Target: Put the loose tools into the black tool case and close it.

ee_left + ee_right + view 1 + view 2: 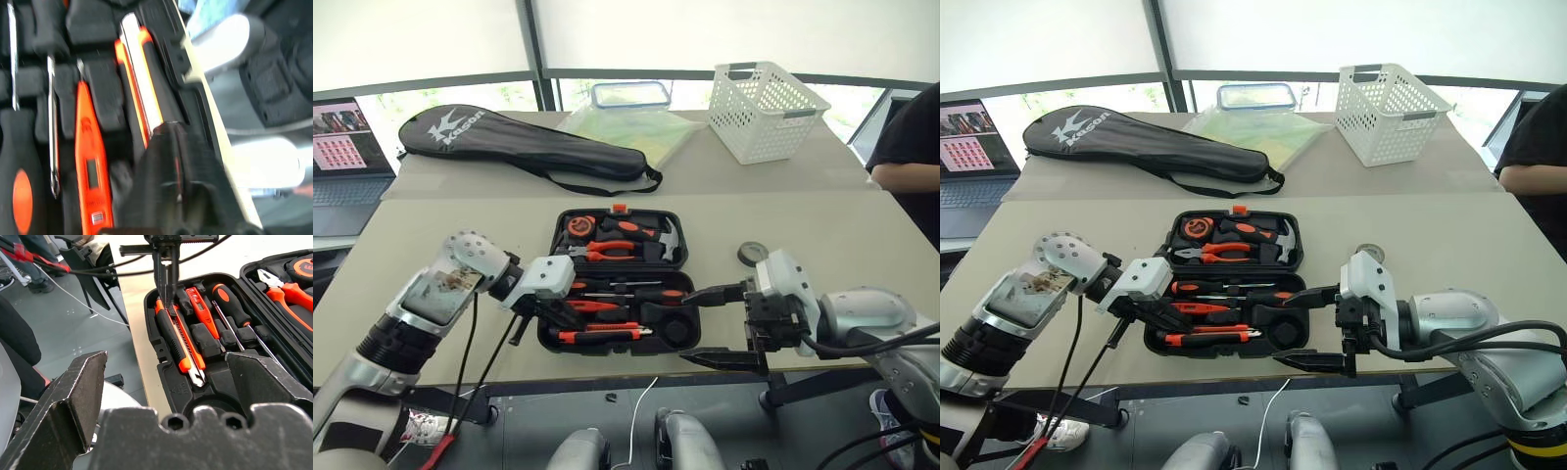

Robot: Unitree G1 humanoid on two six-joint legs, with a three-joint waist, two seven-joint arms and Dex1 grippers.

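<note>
The black tool case (548, 338) lies open on the table in front of me. Two screwdrivers (234, 307), a slim orange tester screwdriver (90, 156) and the orange-black utility knife (179, 340) sit in recesses of its near half. My left gripper (570, 317) is shut, with its fingertips (167, 298) resting on the knife's handle end at the near left of the case. Beside the near right corner of the case my right gripper (689, 326) is open and holds nothing. A small dark tape roll (751, 254) lies on the table to the right of the case.
Pliers (607, 252), a hammer (656, 235) and a tape measure (578, 225) fill the case's far half. Behind it lie a long black racket bag (529, 147), a clear lidded box (628, 95) and a white basket (764, 108). A laptop (347, 147) stands far left. A person's arm (911, 157) shows far right.
</note>
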